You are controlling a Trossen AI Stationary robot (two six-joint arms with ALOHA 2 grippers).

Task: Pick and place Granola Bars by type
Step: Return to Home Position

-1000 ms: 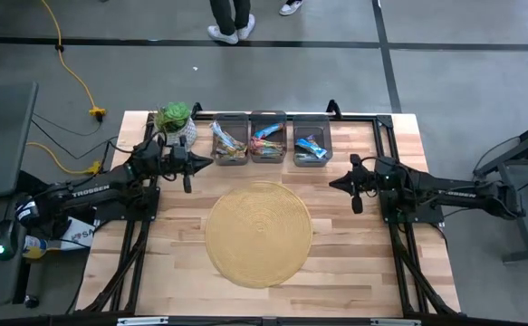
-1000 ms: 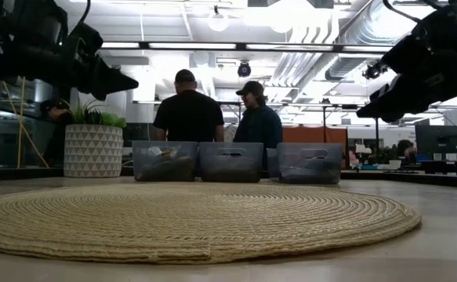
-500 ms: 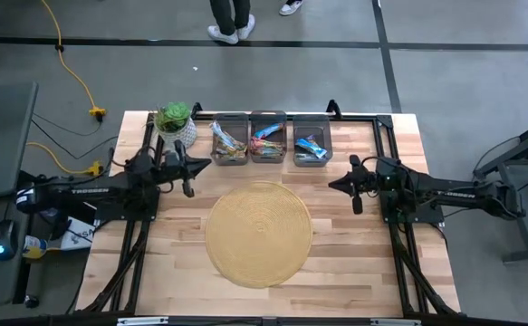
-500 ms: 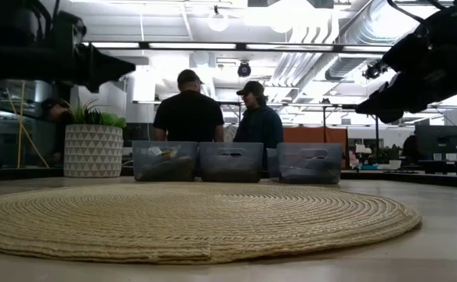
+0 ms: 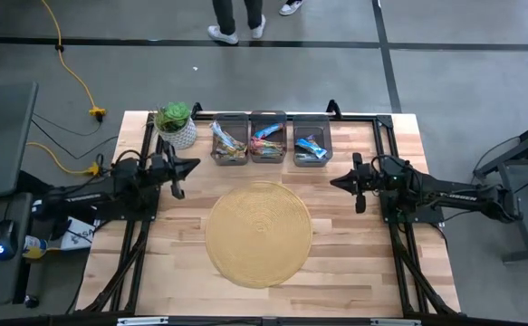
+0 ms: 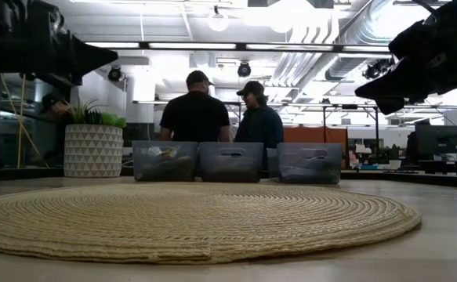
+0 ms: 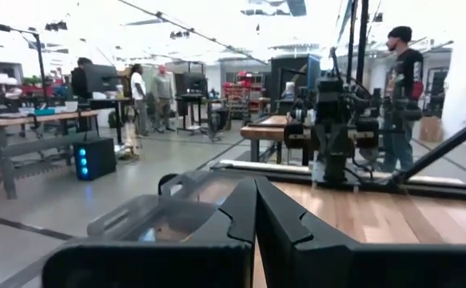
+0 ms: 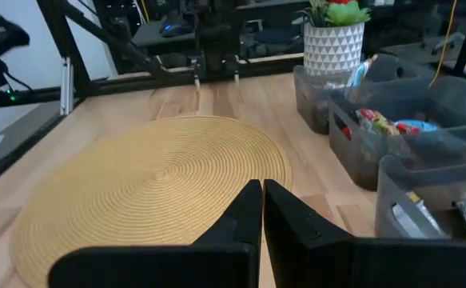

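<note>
The shiny foil-wrapped granola bars [image 5: 265, 141] all lie in three grey plastic bins [image 5: 268, 114] at the high view's upper centre, up-frame between the left gripper [image 5: 193, 166] and right gripper [image 5: 336, 184], both pressed together and empty.

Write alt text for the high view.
From above: three grey bins at the back of the table hold granola bars, with a round woven mat in front. The left gripper and right gripper hang either side of the mat, holding nothing; a potted plant stands left of the bins.
</note>
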